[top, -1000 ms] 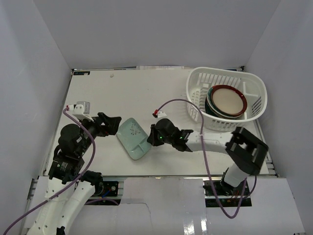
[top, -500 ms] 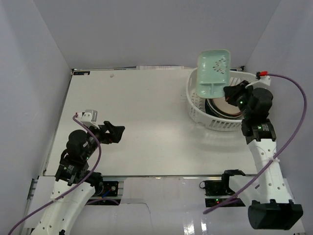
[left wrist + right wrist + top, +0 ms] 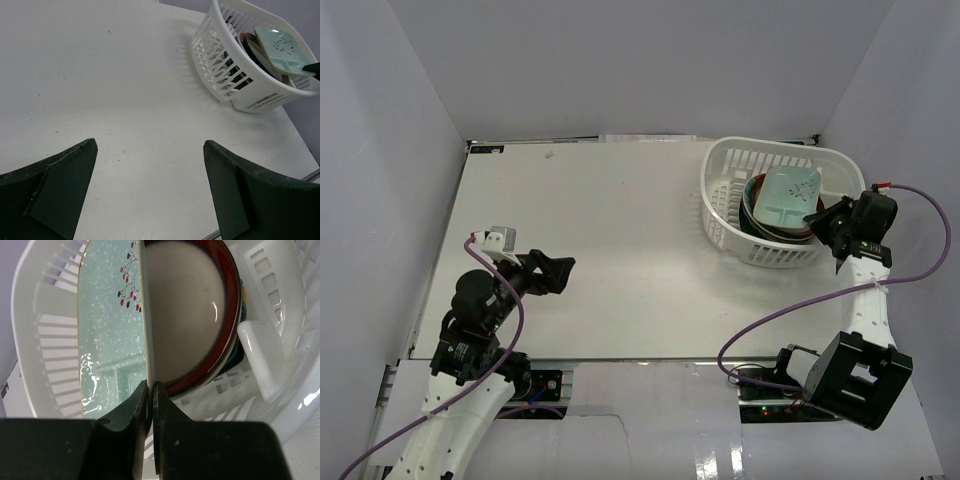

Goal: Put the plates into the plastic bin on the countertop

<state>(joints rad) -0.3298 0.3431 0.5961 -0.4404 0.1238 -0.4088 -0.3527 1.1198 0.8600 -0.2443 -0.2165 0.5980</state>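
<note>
**Right wrist view.** The two fingers [image 3: 137, 412] of my right gripper [image 3: 150, 390] are clamped on the thin near rim of the pale-green rectangular plate [image 3: 112, 325]. I see the plate at a slant. A rim pinch of this kind leaves the underside free to settle onto whatever lies below.

The plate hangs tilted over the dark-rimmed cream plate [image 3: 185, 315], which tops the stacked plates [image 3: 246, 42] inside the plastic bin [image 3: 47, 330]. I cannot tell whether its far end already touches the cream plate.

**Top view.** The right gripper [image 3: 825, 222] reaches over the bin's near right wall, with the plate [image 3: 788, 192] wholly within the rim [image 3: 718, 165].

**Left wrist view.** My left gripper [image 3: 150, 145] hovers well above the countertop [image 3: 620, 220], fingers wide apart and holding nothing. It is well apart from the bin, which keeps it out of the right arm's way.

No plate shows on the countertop, so I judge this the last one. What remains is to lower it gently and let go, since dropping it from a tilt could chip the plates below.
</note>
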